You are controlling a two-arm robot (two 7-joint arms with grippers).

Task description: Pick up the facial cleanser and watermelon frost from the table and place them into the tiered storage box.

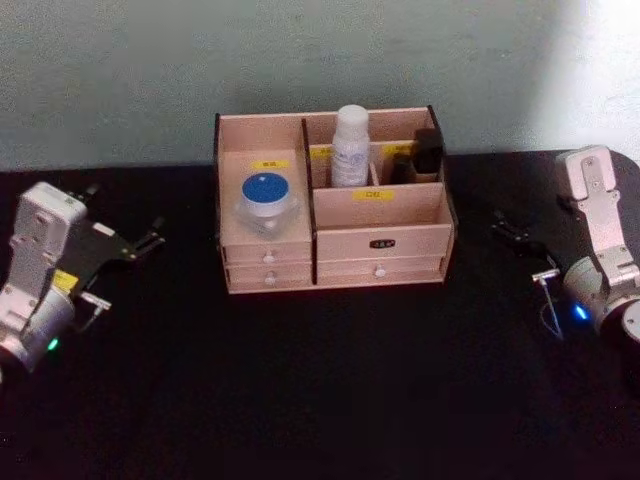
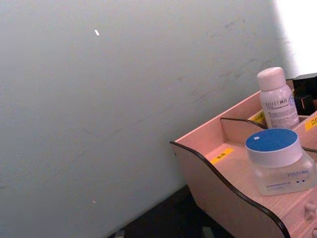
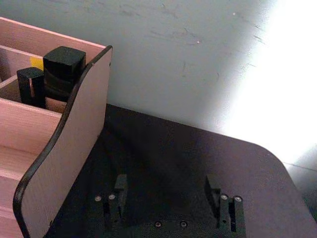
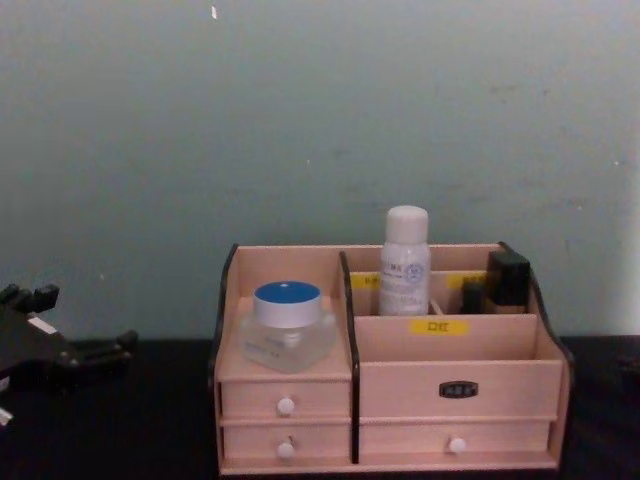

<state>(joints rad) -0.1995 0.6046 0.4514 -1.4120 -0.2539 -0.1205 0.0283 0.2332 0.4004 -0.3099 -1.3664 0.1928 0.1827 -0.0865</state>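
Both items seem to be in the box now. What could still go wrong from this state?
The blue-lidded jar sits on the low left tier of the tiered storage box, with no front wall visible, so a bump might slide it off. The white bottle stands tall and upright in a rear compartment; a passing tool could tip it.

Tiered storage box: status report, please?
Left gripper and right gripper open, parked beside the tiered storage box. Blue-lidded jar and white bottle inside. Nothing blocking.
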